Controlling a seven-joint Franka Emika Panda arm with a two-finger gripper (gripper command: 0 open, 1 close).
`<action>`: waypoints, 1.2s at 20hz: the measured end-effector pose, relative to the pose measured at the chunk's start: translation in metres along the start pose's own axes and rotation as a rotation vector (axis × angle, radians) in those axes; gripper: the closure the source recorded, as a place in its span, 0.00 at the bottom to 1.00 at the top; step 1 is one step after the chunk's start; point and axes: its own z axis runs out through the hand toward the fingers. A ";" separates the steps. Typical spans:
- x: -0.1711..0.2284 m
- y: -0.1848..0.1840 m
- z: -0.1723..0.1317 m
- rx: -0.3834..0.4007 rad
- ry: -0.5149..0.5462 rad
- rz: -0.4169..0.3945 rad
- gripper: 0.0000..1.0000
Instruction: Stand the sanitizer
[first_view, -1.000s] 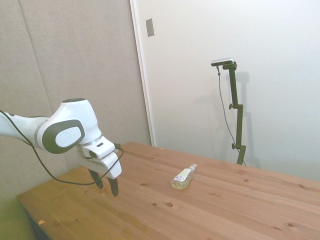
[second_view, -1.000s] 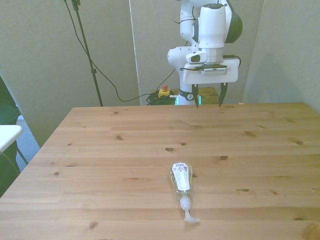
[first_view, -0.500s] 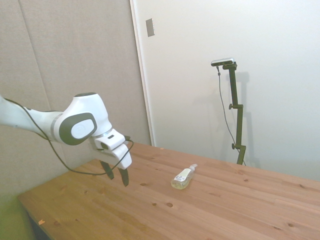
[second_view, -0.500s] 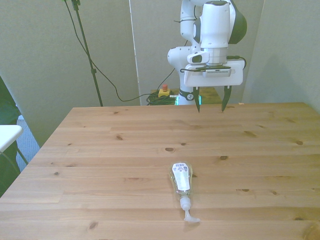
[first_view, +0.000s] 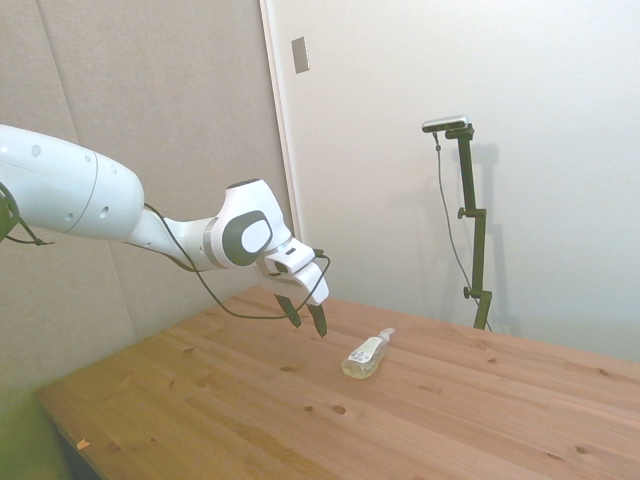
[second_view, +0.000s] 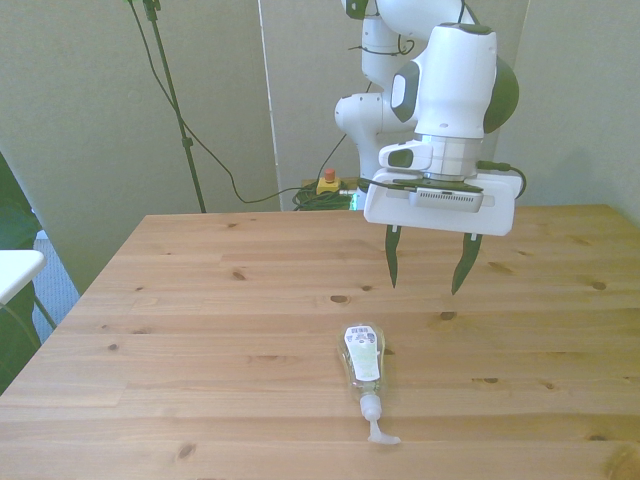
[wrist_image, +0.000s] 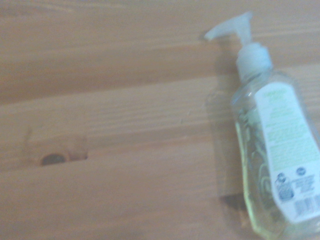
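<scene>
Sanitizer lies flat on its side on the wooden table, with the white label facing up and the white pump nozzle pointing toward the near table edge in the front view. The liquid inside looks pale yellow. The gripper hangs in the air above the table, near the bottle's base end but not touching it, a little toward the front view's right. Its two dark fingers stand wide apart and hold nothing.
</scene>
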 end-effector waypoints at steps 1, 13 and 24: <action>0.009 -0.005 0.005 0.001 0.014 0.008 0.00; 0.108 -0.053 0.092 0.013 0.029 0.028 0.00; 0.124 -0.064 0.143 -0.012 -0.018 0.026 1.00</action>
